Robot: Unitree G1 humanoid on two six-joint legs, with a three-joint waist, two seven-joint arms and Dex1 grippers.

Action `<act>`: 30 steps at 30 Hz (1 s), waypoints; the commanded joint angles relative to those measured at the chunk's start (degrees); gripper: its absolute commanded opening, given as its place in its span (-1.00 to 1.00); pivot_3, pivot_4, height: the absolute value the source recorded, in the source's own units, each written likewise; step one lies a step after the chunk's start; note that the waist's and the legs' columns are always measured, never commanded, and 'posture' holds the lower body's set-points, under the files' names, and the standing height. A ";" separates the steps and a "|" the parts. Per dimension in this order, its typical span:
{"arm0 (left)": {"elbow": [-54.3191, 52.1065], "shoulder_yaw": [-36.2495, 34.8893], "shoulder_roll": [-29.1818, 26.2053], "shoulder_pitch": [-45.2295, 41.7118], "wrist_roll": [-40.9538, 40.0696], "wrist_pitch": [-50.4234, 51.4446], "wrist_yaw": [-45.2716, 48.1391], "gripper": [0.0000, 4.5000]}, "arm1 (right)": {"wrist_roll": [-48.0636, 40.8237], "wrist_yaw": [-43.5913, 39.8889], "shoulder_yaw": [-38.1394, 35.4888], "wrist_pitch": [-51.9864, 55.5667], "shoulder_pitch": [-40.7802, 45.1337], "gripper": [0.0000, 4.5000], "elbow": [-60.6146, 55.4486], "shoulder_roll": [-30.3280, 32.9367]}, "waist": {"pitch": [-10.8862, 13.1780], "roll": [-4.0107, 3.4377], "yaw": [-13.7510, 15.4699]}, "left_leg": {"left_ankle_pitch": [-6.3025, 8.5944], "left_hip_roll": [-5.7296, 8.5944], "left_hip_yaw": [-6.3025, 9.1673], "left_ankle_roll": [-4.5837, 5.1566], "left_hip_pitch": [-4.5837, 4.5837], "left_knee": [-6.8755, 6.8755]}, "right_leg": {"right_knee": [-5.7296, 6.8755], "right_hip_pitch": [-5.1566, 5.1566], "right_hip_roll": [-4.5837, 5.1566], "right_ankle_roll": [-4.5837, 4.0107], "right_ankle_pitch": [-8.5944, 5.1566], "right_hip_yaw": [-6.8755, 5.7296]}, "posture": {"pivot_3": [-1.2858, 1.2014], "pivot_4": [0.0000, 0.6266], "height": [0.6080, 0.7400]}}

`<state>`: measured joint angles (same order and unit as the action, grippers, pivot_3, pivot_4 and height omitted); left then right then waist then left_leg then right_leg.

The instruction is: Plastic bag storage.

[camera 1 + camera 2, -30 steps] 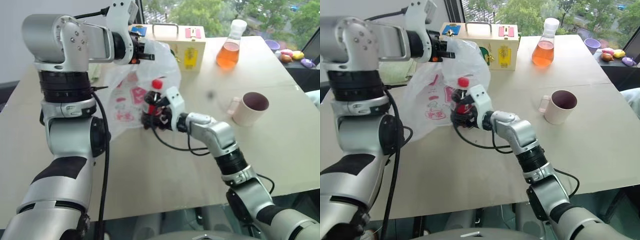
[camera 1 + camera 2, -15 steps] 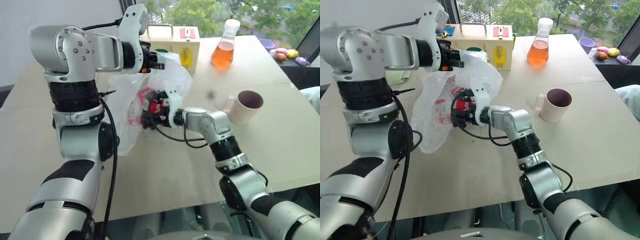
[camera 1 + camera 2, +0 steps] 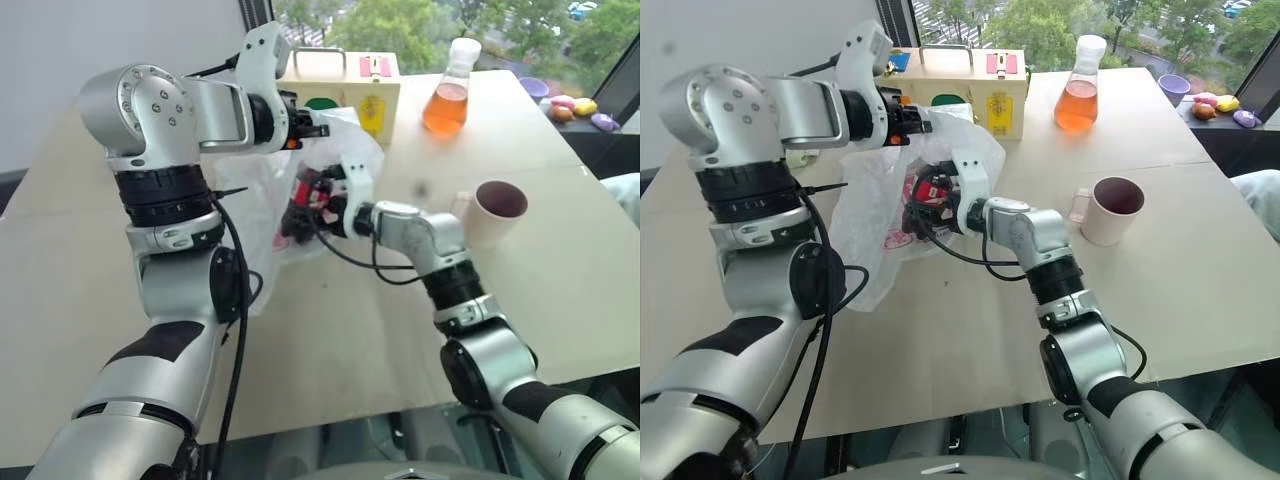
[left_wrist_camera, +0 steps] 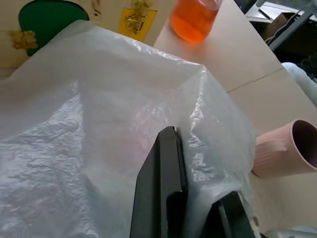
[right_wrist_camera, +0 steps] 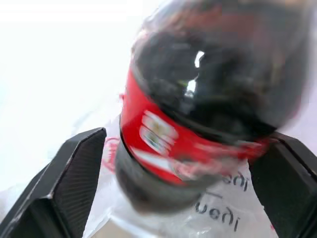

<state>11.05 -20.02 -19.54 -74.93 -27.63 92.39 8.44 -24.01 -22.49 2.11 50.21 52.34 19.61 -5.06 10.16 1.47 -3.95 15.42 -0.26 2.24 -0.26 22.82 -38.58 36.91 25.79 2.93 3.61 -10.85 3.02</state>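
Observation:
The plastic bag [image 3: 872, 215], thin, translucent white with red print, hangs from its upper edge, where my left gripper [image 3: 920, 120] is shut on it above the table. In the left wrist view the black fingers [image 4: 166, 193] pinch the crinkled film [image 4: 74, 124]. My right gripper [image 3: 928, 205] reaches into the bag's mouth from the right. A dark cola bottle [image 5: 198, 114] with a red label lies tilted between its fingers [image 5: 74, 168], which stand wide apart. The bottle [image 3: 925, 192] shows through the bag's opening.
A wooden box [image 3: 960, 80] with a handle stands just behind the bag. A flask of orange liquid [image 3: 1080, 90] is at the back, a pink mug [image 3: 1112, 210] to the right, and small coloured items [image 3: 1220, 105] at the far right corner.
My right gripper has pushed up and deeper into the bag with the bottle, and its fingers have spread wider. The left gripper still holds the bag's edge.

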 commanded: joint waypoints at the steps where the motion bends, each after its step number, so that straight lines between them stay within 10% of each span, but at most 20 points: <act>1: -0.21 -1.96 0.84 -2.22 0.91 -0.03 -0.41 -1.00 | -1.44 -0.83 -1.28 -0.44 1.26 0.98 -3.16 -0.19 | 0.00 0.00 0.01 | 0.00 0.01 0.00 0.00 0.00 0.00 | 0.00 0.00 0.01 0.00 0.00 0.00 | 0.03 -0.52 1.00; 16: -1.75 -4.13 2.18 -2.51 0.92 0.11 -1.41 -1.00 | 4.73 -0.56 0.26 -13.23 7.06 0.98 11.26 -3.60 | 0.00 0.00 -0.19 | -0.02 0.00 0.03 -0.04 -0.03 0.10 | 0.00 0.00 0.03 0.00 0.01 0.01 | 0.03 -0.52 1.00; 30: 3.43 -5.98 1.16 -0.72 2.50 -4.91 0.00 -1.00 | -7.15 -10.77 1.16 4.26 -22.69 0.98 -47.57 22.01 | 0.00 -0.05 0.82 | -0.01 0.12 0.50 -0.01 0.05 0.12 | -0.12 -0.03 0.09 -0.02 -0.01 -0.31 | 0.03 -0.52 1.00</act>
<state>14.38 -26.08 -17.50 -75.50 -24.77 89.25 7.44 -30.41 -32.76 4.48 54.14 30.53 -21.92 14.97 10.16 1.43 -3.13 15.45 -0.14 2.66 -0.19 22.88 -38.45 36.78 25.72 3.00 3.59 -10.88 2.62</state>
